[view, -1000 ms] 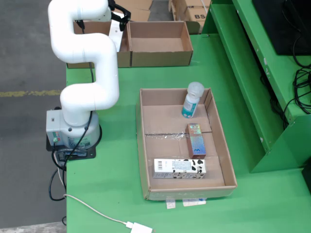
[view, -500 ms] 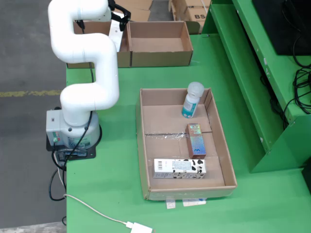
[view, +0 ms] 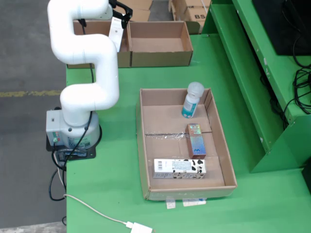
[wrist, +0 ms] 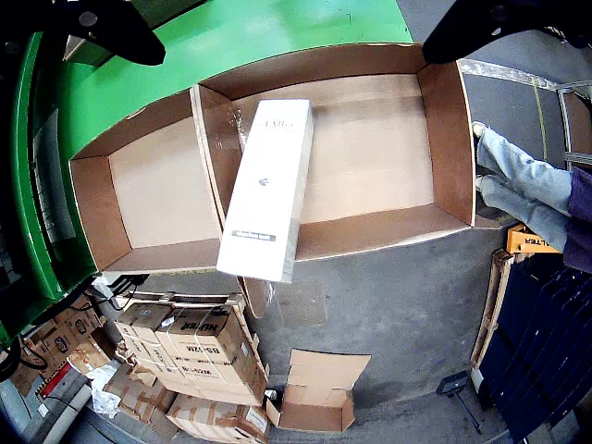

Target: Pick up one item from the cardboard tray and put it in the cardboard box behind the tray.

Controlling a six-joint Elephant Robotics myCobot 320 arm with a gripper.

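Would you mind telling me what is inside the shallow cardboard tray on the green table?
The cardboard tray holds a white-capped bottle, a reddish carton and a cow-patterned white box lying flat. Whatever lies beneath them is covered.
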